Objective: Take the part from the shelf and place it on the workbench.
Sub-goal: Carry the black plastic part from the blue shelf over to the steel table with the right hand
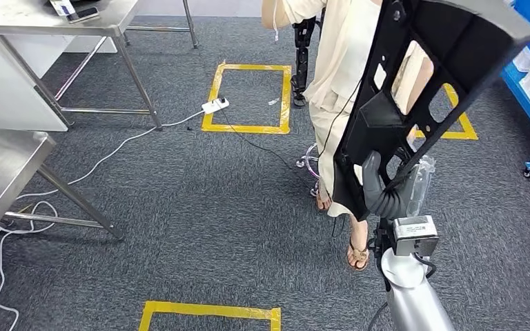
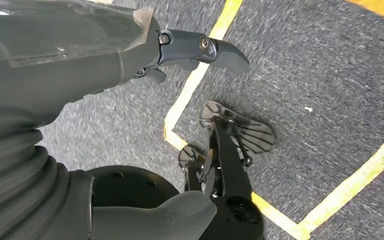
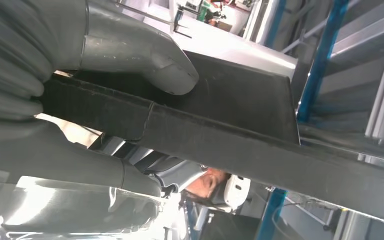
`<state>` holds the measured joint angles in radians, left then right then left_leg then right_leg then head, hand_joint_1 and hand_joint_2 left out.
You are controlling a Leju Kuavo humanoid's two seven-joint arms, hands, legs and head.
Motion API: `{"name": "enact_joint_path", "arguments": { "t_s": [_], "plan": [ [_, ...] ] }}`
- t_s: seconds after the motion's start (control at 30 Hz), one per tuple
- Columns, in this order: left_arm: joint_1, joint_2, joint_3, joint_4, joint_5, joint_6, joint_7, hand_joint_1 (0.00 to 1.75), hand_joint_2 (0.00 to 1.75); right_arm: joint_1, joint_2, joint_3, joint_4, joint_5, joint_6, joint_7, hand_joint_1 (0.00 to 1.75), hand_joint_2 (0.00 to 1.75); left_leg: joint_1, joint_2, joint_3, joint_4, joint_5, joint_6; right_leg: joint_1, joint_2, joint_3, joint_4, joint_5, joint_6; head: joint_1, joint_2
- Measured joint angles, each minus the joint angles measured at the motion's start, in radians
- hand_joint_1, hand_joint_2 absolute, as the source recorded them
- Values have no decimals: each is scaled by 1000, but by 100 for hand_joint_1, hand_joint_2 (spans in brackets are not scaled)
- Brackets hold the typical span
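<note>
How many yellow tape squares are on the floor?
3 in the head view: one whole yellow square near the steel table, one partly behind the black part held in the right hand, and one at the bottom edge. Others may be hidden.

Matt black plastic part, brushed steel benches

The part (image 1: 414, 89) looks matt and slightly grainy; the right hand (image 1: 386, 189) has a ribbed grey rubbery cover; the workbench (image 1: 0, 162) is brushed metal over rough grey carpet (image 1: 200, 207) with glossy yellow tape (image 1: 248, 69)
</note>
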<state>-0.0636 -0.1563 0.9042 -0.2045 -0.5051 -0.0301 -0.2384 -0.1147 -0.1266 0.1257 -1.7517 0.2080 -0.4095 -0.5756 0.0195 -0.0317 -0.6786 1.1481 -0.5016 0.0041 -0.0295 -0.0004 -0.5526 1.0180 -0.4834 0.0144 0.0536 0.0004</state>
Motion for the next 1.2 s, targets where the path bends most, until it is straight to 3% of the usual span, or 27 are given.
{"name": "enact_joint_path", "arguments": {
  "t_s": [0.07,0.1,0.13,0.2,0.27,0.33,0.4,0.47,0.53,0.6,0.63,0.67,0.73,0.77,0.83,0.9,0.97,1.03,1.1,1.13,1.17,1.2],
  "plan": [
    [-2,-1,0,0,-1,0,0,0,175,1,0,0,0,0,0,0,175,175,0,21,-63,132,-56,1,10,-23,-1,0,-2,-7,-1,0],
    [-2,-1,-1,0,-2,-1,0,0,175,1,0,0,0,1,-1,0,175,175,0,23,-77,163,-62,3,15,-35,0,0,-3,-9,-1,0],
    [-1,-1,-1,0,-4,-1,1,0,175,1,0,0,0,3,-5,1,175,175,-1,24,-71,155,-50,7,18,-46,0,0,-5,-10,-1,0],
    [-1,-1,-2,0,-11,0,3,0,175,2,1,0,-2,20,-16,7,175,175,-7,42,-5,37,9,21,24,-67,5,0,-7,-13,-1,0],
    [-4,1,-3,0,-16,0,8,0,175,6,2,0,-8,49,-25,21,175,175,-20,76,59,-79,44,35,31,-86,8,1,-12,-12,0,0],
    [-6,1,-3,0,-16,2,14,0,175,10,2,1,-12,66,-28,34,175,175,-31,83,73,-112,46,39,34,-103,10,1,-14,-7,0,0],
    [-4,0,-2,0,-13,8,21,0,175,8,3,4,-13,70,-27,40,175,175,-30,62,78,-125,53,45,33,-112,13,1,-19,0,0,0],
    [-5,-2,-2,0,-10,12,24,0,175,7,3,6,-13,67,-23,41,175,175,-22,42,89,-144,66,55,32,-74,-4,45,-46,3,0,0],
    [-8,-3,-1,0,-8,14,26,0,175,8,2,7,-11,64,-20,39,175,175,-17,22,92,-151,73,61,24,-22,-59,162,-97,1,2,0],
    [-8,-3,-1,0,-8,14,26,0,175,12,1,9,-5,66,-19,38,175,175,-17,-3,90,-150,74,61,17,-7,-112,264,-125,8,4,0],
    [-7,-4,-1,0,-8,13,26,0,175,13,1,10,-3,69,-19,38,175,175,-16,-16,90,-149,75,60,14,-5,-116,265,-117,18,4,0],
    [-6,-5,-1,0,-10,13,26,0,175,14,1,10,-1,72,-19,37,175,175,-15,-29,91,-148,75,58,10,-3,-100,226,-93,30,4,0],
    [-6,-5,0,0,-15,12,26,0,175,13,1,10,0,76,-19,36,175,175,-13,-54,89,-140,72,48,0,21,-40,88,-33,51,4,0],
    [-7,-4,0,0,-17,12,26,0,175,12,0,10,1,78,-19,36,175,175,-13,-65,85,-135,70,41,-2,34,-16,36,-14,52,4,0],
    [-5,-3,0,0,-20,12,26,0,175,10,0,12,4,79,-16,36,175,175,-15,-79,76,-130,70,26,2,43,-3,5,-4,38,4,0],
    [-2,-1,0,0,-21,12,26,0,175,3,0,13,9,77,-9,36,175,175,-12,-84,68,-128,73,16,1,27,-4,3,2,22,3,0],
    [-1,1,1,0,-22,12,26,0,175,-8,1,15,14,73,-3,36,175,175,-11,-47,49,-91,47,8,-1,9,-4,1,5,6,0,0],
    [-4,1,1,0,-23,13,26,0,175,-16,0,16,20,71,2,36,175,175,-11,4,-5,24,-17,2,4,-12,-5,1,5,-7,-5,0],
    [-5,1,2,0,-23,14,26,0,175,-24,0,18,28,67,7,35,175,175,-9,21,-64,145,-66,-1,11,-36,-7,1,4,-12,-5,0],
    [-5,1,2,0,-22,15,26,0,175,-29,0,19,32,64,9,35,175,175,-9,23,-73,164,-66,0,14,-47,-7,1,3,-12,-5,0],
    [-4,1,2,0,-22,16,26,0,175,-36,0,21,37,61,11,35,175,175,-9,26,-60,140,-46,3,16,-58,-7,1,3,-12,-5,0],
    [-4,1,3,0,-21,17,26,0,175,-43,0,23,42,58,13,35,175,175,-10,34,-27,81,-15,8,17,-68,-6,1,2,-13,-5,0]
  ]
}}
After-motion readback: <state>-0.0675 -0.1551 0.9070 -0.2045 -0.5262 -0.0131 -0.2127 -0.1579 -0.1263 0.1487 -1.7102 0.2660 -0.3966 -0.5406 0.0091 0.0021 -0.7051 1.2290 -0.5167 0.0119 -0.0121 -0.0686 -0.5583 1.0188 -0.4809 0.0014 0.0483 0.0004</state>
